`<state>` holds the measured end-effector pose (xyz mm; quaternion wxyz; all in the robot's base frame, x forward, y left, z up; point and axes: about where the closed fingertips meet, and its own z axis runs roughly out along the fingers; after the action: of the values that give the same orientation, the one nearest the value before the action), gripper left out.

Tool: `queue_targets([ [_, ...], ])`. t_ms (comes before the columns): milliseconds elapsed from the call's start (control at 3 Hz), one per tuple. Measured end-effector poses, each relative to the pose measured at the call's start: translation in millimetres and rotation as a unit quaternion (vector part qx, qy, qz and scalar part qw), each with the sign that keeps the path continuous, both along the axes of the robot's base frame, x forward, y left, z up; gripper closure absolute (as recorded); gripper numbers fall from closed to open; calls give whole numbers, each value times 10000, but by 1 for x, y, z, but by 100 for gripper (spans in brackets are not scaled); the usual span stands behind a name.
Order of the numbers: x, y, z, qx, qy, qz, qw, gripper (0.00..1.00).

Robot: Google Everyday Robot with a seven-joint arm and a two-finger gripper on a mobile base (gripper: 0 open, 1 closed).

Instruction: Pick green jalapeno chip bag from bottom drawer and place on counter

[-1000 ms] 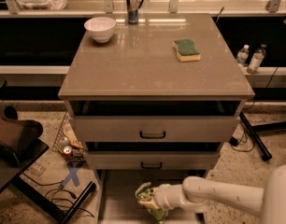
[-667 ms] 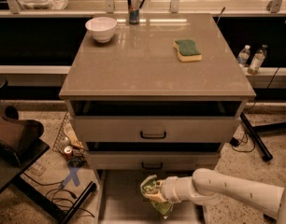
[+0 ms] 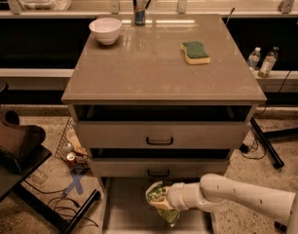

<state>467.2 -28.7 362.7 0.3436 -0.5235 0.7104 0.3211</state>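
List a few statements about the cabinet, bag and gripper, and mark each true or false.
1. The sponge lies on the counter. True.
2. The bag is on the counter. False: the gripper holds it low over the bottom drawer.
3. The bowl sits near the counter's back edge. True.
4. The bottom drawer is pushed shut. False: it is pulled out.
5. The sponge is inside the bowl. False: they are far apart on the counter.
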Motion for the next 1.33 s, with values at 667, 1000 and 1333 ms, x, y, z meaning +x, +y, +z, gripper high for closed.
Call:
queue_targets([
  [667, 32, -26, 121, 73, 256, 28, 9996, 100],
  [1000, 59, -34, 194, 26, 287, -40, 9996, 100],
  [1333, 72, -34, 229, 6, 273, -82, 9996, 100],
])
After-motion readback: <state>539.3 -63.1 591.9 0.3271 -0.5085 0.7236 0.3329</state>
